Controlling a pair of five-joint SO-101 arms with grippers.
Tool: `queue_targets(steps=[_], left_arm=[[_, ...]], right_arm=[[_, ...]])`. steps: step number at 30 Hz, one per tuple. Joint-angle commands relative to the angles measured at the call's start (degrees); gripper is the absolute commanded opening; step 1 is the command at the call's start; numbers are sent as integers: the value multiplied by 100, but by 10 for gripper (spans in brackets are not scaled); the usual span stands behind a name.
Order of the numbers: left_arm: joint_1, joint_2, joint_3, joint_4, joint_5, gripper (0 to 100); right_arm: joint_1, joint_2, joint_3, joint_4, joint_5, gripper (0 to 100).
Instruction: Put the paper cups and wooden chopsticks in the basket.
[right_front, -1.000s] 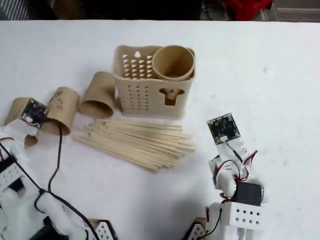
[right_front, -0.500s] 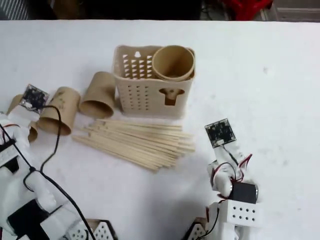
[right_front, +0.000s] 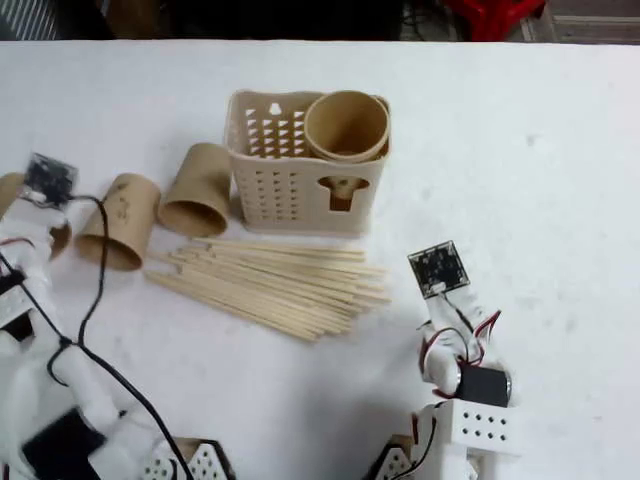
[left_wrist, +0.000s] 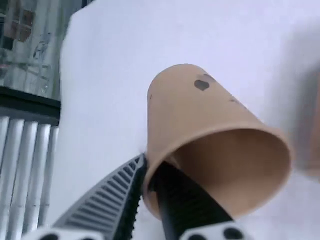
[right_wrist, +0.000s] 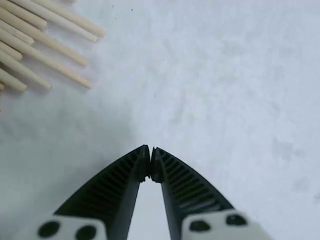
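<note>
Basket (right_front: 290, 200) stands upright near the middle of the white table (right_front: 540, 150); one paper cup (right_front: 346, 125) stands inside it, mouth up, at the end that is on the right in the high view. The wooden chopsticks (right_front: 270, 280) lie in a loose bundle on the table just in front of the basket, all outside it. Two other cups lie on their sides by the basket's left end; the nearer cup (right_front: 197, 190) lies just beside the basket wall, and the second cup (right_front: 122, 220) lies close beside that one, farther left.

The left gripper (left_wrist: 150, 170) is at the left edge of the table and has hold of a fourth cup (left_wrist: 210, 130); one finger goes inside the mouth and the other stays outside, and they are closed upon the cup's wall at the rim. This cup is tipped on its side with the mouth toward the wrist camera; whether it touches the table one cannot tell.

The right gripper (right_wrist: 150, 156) has its fingertips pressed together and holds nothing; it is low over bare table, near the right ends of the chopsticks but apart from them.
</note>
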Motion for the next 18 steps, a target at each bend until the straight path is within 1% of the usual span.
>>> queue_targets(steps=[1,5,7,9,11,13,15,18], left_arm=[[31,-1121,-1442,2286,826,21],[391,-1710,-3103,4686,1354,21],[787,-1815,-3895,5653,1635,21],[1270,-1824,-4580,6356,1873,21],[1754,-1824,-5099,6822,2215,21],[2281,-1824,-5477,7121,2637,21],[2879,-1824,-5793,7314,3068,21],[3978,-1824,-6145,7429,3719,21]], right_arm=[[-4,-48,35,-163,-9,21],[-4,-48,105,-312,-9,21],[-4,-48,105,-312,-9,21],[-4,-48,105,-312,-9,21],[-4,-48,105,-312,-9,21],[-4,-48,105,-303,-9,21],[-4,-48,105,-295,-9,21],[-4,-48,132,-312,-9,21]])
